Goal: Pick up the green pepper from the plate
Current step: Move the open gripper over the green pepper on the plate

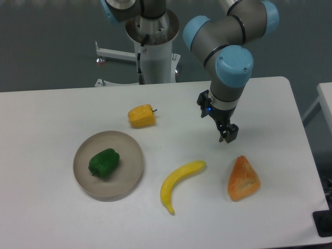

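Note:
The green pepper [104, 163] is glossy and dark green and lies in the left middle of the round beige-grey plate [129, 174] at the left of the white table. My gripper [227, 136] hangs over the table well to the right of the plate, just above and left of the orange wedge. Its fingers point down and stand apart with nothing between them; it is open and empty.
A yellow-orange pepper [141, 115] lies behind the plate. A yellow banana [178, 182] lies between the plate and an orange pastry-like wedge [243, 179]. The arm's base [153, 46] stands at the table's back edge.

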`<control>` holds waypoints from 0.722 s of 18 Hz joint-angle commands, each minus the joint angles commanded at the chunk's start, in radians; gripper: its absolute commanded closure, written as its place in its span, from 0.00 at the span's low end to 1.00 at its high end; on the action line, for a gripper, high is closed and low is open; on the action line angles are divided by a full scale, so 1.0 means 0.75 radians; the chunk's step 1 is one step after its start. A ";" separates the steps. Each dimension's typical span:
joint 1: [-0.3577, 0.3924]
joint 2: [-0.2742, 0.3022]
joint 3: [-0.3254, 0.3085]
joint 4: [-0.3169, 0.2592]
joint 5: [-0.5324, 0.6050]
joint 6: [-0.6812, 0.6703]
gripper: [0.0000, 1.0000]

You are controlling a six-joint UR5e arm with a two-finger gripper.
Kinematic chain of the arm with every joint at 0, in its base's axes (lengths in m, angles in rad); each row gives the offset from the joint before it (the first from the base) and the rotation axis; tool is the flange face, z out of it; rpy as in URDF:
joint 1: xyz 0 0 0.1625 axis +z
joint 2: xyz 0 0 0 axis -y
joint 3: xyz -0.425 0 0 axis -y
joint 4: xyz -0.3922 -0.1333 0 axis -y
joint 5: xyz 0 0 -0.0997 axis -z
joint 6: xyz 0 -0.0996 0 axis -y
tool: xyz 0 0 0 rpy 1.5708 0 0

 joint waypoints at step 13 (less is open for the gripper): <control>-0.206 -0.012 -0.006 0.004 -0.211 -0.427 0.00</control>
